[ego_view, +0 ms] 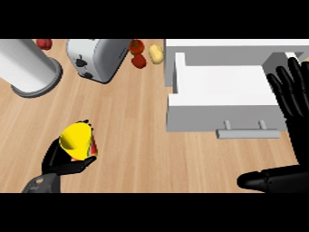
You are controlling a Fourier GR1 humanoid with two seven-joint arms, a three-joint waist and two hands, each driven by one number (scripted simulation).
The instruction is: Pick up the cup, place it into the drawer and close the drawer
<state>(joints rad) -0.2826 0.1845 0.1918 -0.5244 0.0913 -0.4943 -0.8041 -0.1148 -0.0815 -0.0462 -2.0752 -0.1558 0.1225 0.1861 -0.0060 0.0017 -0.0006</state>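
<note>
A yellow cup (76, 139) with a red patch on its side lies tilted in my left hand (63, 163) at the lower left, above the wooden counter. The hand's fingers curl round the cup's lower part. The white drawer (214, 113) stands pulled open at the upper right, its inside bare, with a grey bar handle (248, 133) on its front. My right hand (302, 104) shows at the right edge beside the drawer, fingers straight and pointing up, holding nothing.
A silver toaster (98, 59) and a white cylinder on a grey base (24, 70) stand at the back left. Red and yellow produce (143, 55) lies between the toaster and the drawer.
</note>
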